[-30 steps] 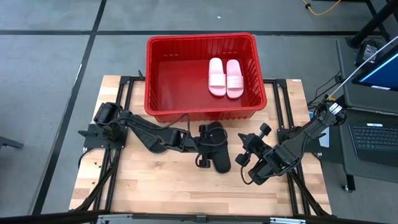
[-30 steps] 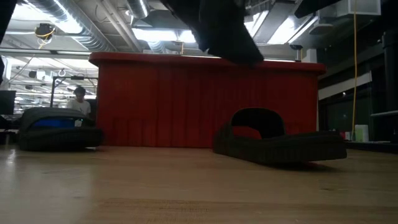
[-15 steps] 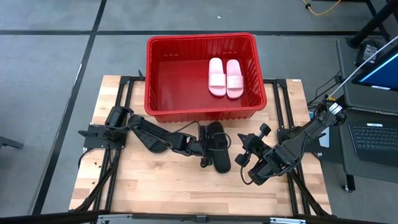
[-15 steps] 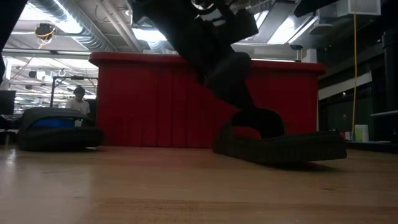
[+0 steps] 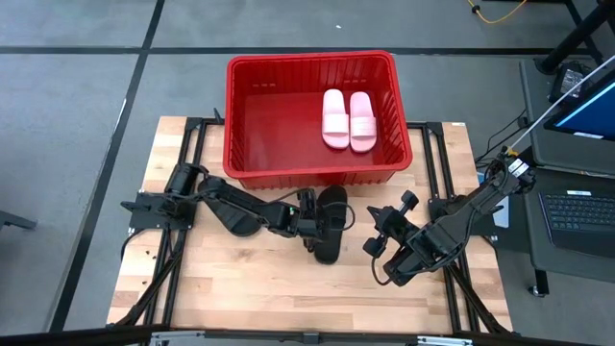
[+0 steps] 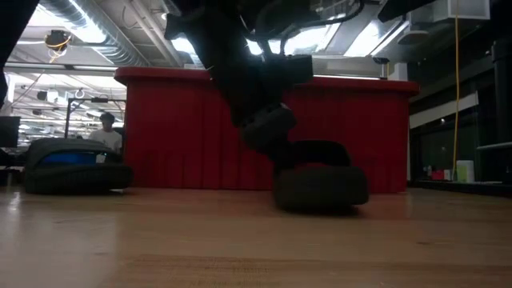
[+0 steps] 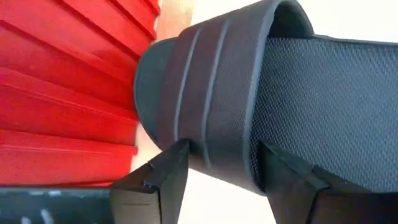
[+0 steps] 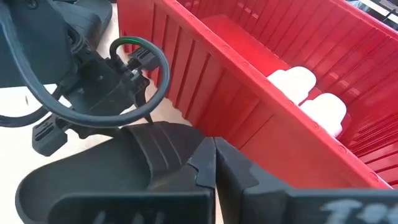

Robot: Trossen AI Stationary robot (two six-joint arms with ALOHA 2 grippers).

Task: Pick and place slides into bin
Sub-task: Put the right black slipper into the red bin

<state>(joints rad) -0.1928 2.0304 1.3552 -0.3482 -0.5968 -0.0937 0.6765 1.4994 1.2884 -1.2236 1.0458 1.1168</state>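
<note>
two pale pink slides (image 5: 347, 120) in ribbed red bin (image 5: 245, 161); left tool (image 7: 217, 171) spread, straddling black slide's (image 7: 298, 99) grooved strap.

From above, the left arm hides much of your black sandal (image 5: 330, 223); the wrist view crops its sole.

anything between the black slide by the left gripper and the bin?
Only the bin's near wall: the black slide lies on the table just outside it. Left gripper is at its strap, fingers open.
</note>
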